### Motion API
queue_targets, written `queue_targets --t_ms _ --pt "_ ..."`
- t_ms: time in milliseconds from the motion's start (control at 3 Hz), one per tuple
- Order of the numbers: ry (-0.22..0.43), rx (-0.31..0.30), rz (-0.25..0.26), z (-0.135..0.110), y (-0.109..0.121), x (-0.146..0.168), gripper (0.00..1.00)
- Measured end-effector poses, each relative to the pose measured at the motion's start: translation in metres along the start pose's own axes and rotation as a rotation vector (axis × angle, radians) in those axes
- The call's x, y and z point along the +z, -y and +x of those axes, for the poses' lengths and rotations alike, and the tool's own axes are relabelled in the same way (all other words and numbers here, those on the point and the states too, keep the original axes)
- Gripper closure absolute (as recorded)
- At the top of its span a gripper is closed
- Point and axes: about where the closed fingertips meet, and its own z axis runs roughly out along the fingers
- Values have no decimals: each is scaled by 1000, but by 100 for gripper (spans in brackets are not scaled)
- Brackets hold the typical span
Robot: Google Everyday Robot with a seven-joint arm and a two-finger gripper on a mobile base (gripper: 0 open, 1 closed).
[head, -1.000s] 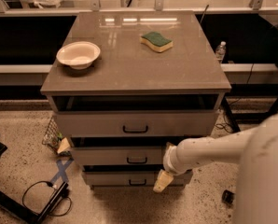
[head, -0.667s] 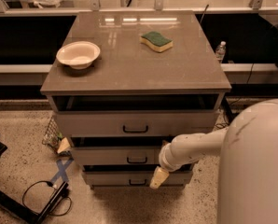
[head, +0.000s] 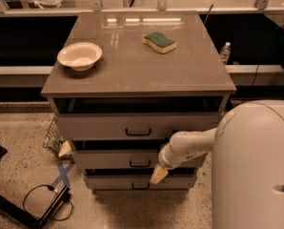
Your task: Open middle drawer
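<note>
The grey cabinet has three stacked drawers. The middle drawer (head: 108, 159) has a low flat grey front with a small black bar handle (head: 140, 163) at its centre. My gripper (head: 157, 174) hangs on the white arm (head: 187, 147) that reaches in from the right. It is just right of and below that handle, in front of the seam between the middle and bottom drawers. It is not on the handle. The inside of the middle drawer is hidden.
The top drawer (head: 99, 126), with the tallest front, is pulled out slightly, with a dark gap above it. The bottom drawer (head: 108, 182) is the narrowest. A cream bowl (head: 79, 56) and a green-and-yellow sponge (head: 159, 42) lie on the cabinet top. Cables and blue tape lie on the floor at left.
My arm has swung left across the drawer fronts. The gripper has moved a little left and down, closer to the middle drawer's handle. The drawers have not moved.
</note>
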Motion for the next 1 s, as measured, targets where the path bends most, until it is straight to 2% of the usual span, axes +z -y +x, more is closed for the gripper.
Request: queue_targets --t_ms 333,1000 --pt "2 -15 -16 -7 4 13 39" --pt "-28 -13 11 1 1 -1 85"
